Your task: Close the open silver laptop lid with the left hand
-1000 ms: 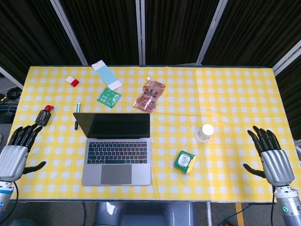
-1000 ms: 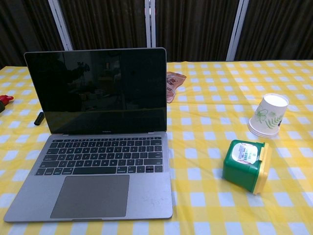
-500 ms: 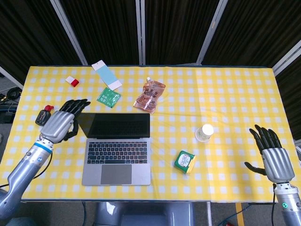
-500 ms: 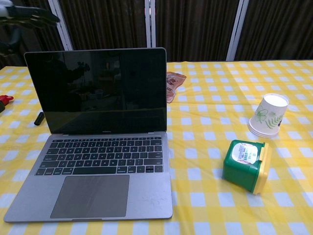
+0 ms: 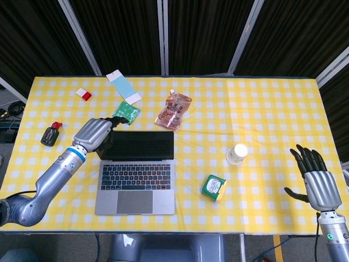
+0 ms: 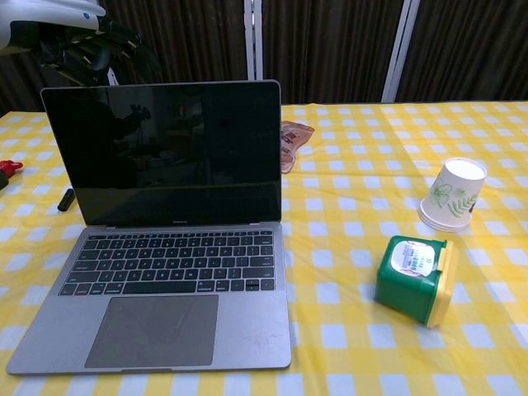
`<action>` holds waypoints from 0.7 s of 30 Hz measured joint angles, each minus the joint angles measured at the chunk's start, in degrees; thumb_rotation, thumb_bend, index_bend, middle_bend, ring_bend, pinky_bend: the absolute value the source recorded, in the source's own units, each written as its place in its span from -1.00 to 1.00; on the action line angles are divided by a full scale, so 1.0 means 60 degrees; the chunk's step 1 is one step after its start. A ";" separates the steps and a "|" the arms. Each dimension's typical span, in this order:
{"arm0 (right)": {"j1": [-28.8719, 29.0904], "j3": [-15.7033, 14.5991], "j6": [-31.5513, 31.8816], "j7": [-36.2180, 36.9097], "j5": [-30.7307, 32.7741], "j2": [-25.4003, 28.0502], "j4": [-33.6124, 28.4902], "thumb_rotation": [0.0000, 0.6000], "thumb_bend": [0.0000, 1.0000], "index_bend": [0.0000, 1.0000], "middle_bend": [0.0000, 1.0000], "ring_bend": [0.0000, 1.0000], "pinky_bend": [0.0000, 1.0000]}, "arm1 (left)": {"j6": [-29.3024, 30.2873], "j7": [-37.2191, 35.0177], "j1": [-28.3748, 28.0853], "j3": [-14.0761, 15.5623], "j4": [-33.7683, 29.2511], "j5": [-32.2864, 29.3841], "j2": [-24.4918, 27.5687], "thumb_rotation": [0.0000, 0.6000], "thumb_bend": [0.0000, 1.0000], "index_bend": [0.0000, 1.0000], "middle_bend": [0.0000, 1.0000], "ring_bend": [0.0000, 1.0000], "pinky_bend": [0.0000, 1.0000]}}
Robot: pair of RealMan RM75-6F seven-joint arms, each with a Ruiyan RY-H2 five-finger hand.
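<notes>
Two risks stand out with the left robot hand (image 5: 96, 132) poised at the top left corner of the laptop lid (image 6: 165, 153), its fingers loosely curled and holding nothing. A push on one corner alone could twist the lid or swing the whole laptop (image 5: 136, 172) round on the checked cloth of the desk (image 5: 262, 109) instead of folding it — and the black marker (image 6: 67, 198) lying just beside its left edge could get knocked. The other is force: if the fingers come down too fast, the lid could slam onto the keyboard (image 6: 169, 264), or the fingertips could be caught under it as it drops. Whether the fingers already touch the lid's edge I cannot tell; in the chest view they sit just above and behind it. The laptop itself is slim and silver, its dark screen upright and leaning slightly back, black keys and a wide trackpad (image 6: 153, 328) facing the robot — it sits on the left half of the desk, near the front edge. The right robot hand (image 5: 317, 183) hangs open with fingers spread, well apart from the laptop at the far right.
</notes>
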 measured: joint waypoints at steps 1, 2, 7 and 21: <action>-0.0003 0.0001 -0.0009 -0.0014 -0.0002 -0.0004 -0.0001 1.00 -1.00 -1.00 -1.00 -1.00 -1.00 | -0.0044 -0.0059 -0.0015 0.0014 -0.0018 -0.0028 0.0025 1.00 1.00 -0.36 -0.42 -0.31 -0.27; -0.0006 0.0003 -0.0019 -0.0027 -0.0002 -0.0006 -0.0002 1.00 -1.00 -1.00 -1.00 -1.00 -1.00 | -0.0089 -0.0132 -0.0025 0.0025 -0.0040 -0.0049 0.0054 1.00 1.00 -0.33 -0.41 -0.30 -0.27; -0.0030 0.0028 0.0008 -0.0185 -0.0039 -0.0005 -0.0028 1.00 -1.00 -1.00 -1.00 -1.00 -1.00 | -0.0328 -0.0767 0.0016 0.0038 -0.0266 -0.0043 0.0319 1.00 1.00 -0.26 -0.36 -0.25 -0.23; -0.0078 0.0083 -0.0005 -0.0367 -0.0091 -0.0014 -0.0121 1.00 -1.00 -1.00 -1.00 -1.00 -1.00 | -0.0192 -0.2070 0.0925 0.0398 -0.1374 0.2122 0.1196 1.00 1.00 -0.27 -0.34 -0.23 -0.22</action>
